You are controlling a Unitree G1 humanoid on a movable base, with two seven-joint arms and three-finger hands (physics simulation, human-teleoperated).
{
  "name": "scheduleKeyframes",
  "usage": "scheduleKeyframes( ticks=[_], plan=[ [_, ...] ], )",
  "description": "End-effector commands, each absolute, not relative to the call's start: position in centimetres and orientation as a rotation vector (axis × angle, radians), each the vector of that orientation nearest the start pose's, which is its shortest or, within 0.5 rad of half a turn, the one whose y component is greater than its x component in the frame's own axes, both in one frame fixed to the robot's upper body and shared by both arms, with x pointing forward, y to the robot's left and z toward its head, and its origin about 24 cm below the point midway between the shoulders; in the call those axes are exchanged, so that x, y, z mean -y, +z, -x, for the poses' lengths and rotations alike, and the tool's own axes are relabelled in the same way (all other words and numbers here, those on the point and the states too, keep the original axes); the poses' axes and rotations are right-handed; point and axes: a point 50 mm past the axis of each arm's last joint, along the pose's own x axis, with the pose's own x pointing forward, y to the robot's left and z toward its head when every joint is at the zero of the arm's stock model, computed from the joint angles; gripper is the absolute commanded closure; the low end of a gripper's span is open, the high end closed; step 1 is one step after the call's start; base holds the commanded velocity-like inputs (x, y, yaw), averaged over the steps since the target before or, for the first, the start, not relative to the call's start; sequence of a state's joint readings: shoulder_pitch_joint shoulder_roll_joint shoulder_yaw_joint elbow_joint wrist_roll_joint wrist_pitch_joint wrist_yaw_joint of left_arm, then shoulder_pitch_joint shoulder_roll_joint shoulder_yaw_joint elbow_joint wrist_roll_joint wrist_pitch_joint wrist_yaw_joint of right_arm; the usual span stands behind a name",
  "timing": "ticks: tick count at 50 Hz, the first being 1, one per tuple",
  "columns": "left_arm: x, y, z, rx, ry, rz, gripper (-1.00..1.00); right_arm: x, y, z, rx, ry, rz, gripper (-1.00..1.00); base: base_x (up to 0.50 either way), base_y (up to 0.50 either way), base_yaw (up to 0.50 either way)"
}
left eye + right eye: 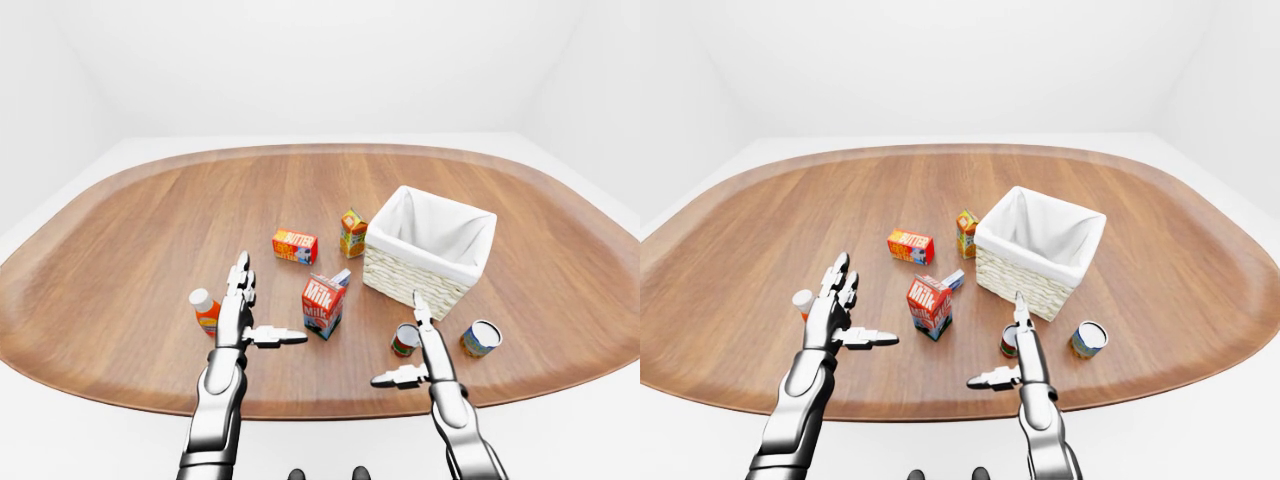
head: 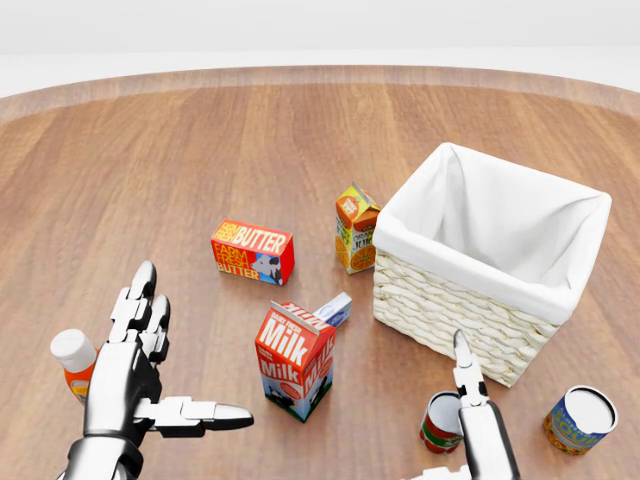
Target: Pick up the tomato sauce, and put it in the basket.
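The tomato sauce is a small red can standing upright on the wooden table, low in the head view, just below the basket. The basket is white wicker with a white cloth lining and nothing showing inside. My right hand is open, fingers straight and thumb out to the left. Its fingertips rise beside the can's right side, and I cannot tell whether they touch it. My left hand hovers open at lower left, holding nothing.
A milk carton stands between my hands, with a small blue-white box behind it. A butter box and juice carton lie higher up. An orange white-capped bottle is by my left hand, a blue-yellow can at lower right.
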State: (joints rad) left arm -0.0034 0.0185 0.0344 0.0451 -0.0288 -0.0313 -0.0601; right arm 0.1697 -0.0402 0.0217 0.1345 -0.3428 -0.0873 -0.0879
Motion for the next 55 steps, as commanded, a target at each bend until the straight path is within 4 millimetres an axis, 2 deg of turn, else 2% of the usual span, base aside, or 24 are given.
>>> scheduleKeyframes(
  ticks=[1,14,26,43,46,55],
  plan=[
    [-15.8,3.4,-25.4,-0.010,-0.028,0.009,-1.00,17.6,-3.2,-21.5,-0.260,-0.101,0.453,-1.00,0.00,0.00,0.00],
    [-15.8,3.4,-25.4,-0.008,-0.028,0.007,-1.00,18.1,-5.0,-22.7,-0.337,-0.111,0.490,-1.00,0.00,0.00,0.00],
    [-15.8,3.5,-25.4,-0.007,-0.028,0.006,-1.00,18.4,-5.7,-24.0,-0.379,-0.113,0.518,-1.00,0.00,0.00,0.00],
    [-15.8,3.4,-25.4,-0.005,-0.028,0.006,-1.00,18.9,-7.1,-24.0,-0.462,-0.121,0.511,-1.00,0.00,0.00,0.00],
    [-15.8,3.5,-25.4,-0.005,-0.028,0.006,-1.00,19.2,-7.8,-24.2,-0.511,-0.131,0.524,-1.00,0.00,0.00,0.00],
    [-15.8,3.5,-25.4,-0.005,-0.029,0.006,-1.00,19.3,-7.5,-24.6,-0.500,-0.137,0.526,-1.00,0.00,0.00,0.00]
  ],
)
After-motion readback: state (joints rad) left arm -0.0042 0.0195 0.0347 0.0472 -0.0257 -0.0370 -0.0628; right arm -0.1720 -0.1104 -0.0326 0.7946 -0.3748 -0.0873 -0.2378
